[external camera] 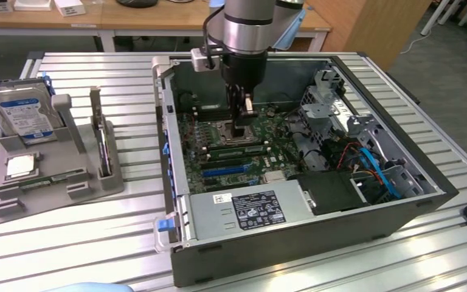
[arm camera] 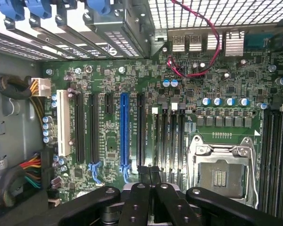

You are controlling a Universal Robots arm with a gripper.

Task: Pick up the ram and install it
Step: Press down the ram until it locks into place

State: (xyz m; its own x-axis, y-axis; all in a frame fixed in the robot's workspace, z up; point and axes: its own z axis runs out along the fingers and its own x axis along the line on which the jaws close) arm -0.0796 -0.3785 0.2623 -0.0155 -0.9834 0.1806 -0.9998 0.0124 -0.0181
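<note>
Starting nearest the camera in the exterior view, a tabletop [external camera: 71, 243] of ribbed aluminium slats carries an open black steel computer case [external camera: 298, 237]. A boxy grey power supply [external camera: 245, 210] with a printed label sits at the case's front corner.

Toward the exterior view's left stands a matte grey moulded holder [external camera: 47, 198] with grooves and pockets. The ram [external camera: 55, 180], a thin green stick, lies on edge in one groove. A small square silver CPU chip [external camera: 21, 165] rests flat just behind it, and farther back a silver hard drive [external camera: 24, 114] with a blue-and-white label leans upright.

Inside the case lies the green motherboard [external camera: 217, 155]. It is studded with long black slots, one blue slot [arm camera: 124, 132] and a square metal-framed CPU socket [arm camera: 221, 172].

The gripper [external camera: 241, 121] hangs over the board just beside that socket and well apart from the ram. Its black, bolt-dotted fingers [arm camera: 142, 173] are pressed fully together, with nothing visible between them.

Above it rises the smooth silver arm [external camera: 245, 24]. Wooden desks [external camera: 136, 18] stand beyond.
</note>
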